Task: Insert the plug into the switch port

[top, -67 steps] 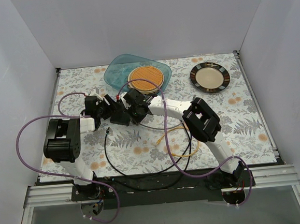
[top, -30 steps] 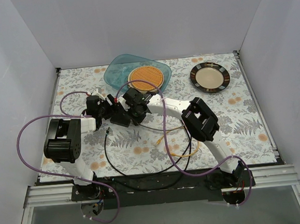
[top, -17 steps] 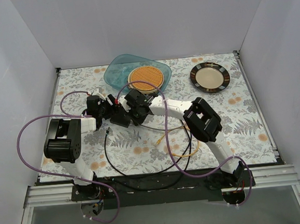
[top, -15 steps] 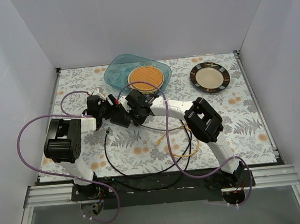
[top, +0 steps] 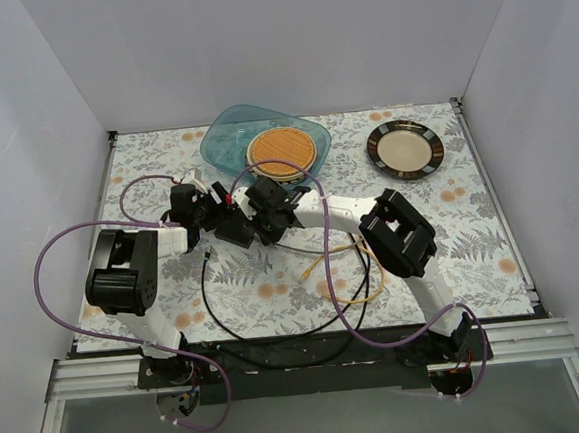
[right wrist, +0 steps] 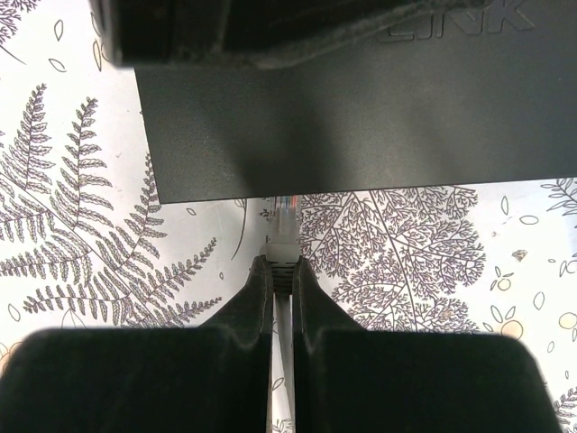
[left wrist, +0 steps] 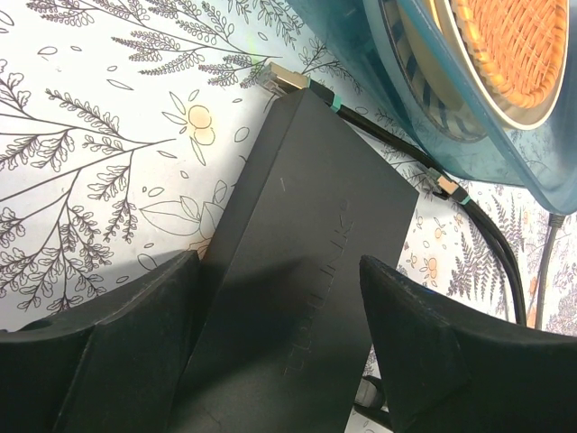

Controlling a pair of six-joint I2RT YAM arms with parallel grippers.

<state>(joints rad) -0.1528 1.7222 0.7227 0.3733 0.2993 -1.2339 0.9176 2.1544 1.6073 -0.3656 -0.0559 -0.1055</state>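
Matte-black switch braced, plug at the port edge

Step in hand, by my reading: the insertion itself. Switch (left wrist: 315, 180) lies flat on the floral cloth (left wrist: 81, 135), left of table centre, near the teal dish (left wrist: 469, 153). Left claw (left wrist: 278, 258) straddles it with jaws wide and a pad against each long side, so it looks clamped on the switch to steady it. Right claw (right wrist: 282, 263) faces the switch's long edge, jaws together, pinched on the plug (right wrist: 285, 216) at its white boot. The plug's clear tip points square at that edge and meets it. Shadow there hides how deep it sits, so I cannot tell if it is latched.

Next move, as I judge it: a short straight push along the plug's axis, with the left claw resisting so the box does not slide on the cloth. Any tilt or sideways drift could jam the tip on the port's lip. Let go only once the plug seats.

Materials:
- **Switch:** flat rectangular box of smooth dull plastic, crisp edges, faint lettering on the lid.
- **Plug:** small, hard, translucent, with a thin pale cable running back between the fingers.
- **Second plug** (left wrist: 281, 78): metallic, on a black cable with a green band, at the switch's far corner. Unclear whether it is plugged in.
- **Dish:** glossy translucent plastic, holding a woven orange mat (left wrist: 514, 45).
- **Cloth:** flat and matt, printed with ferns and flowers.
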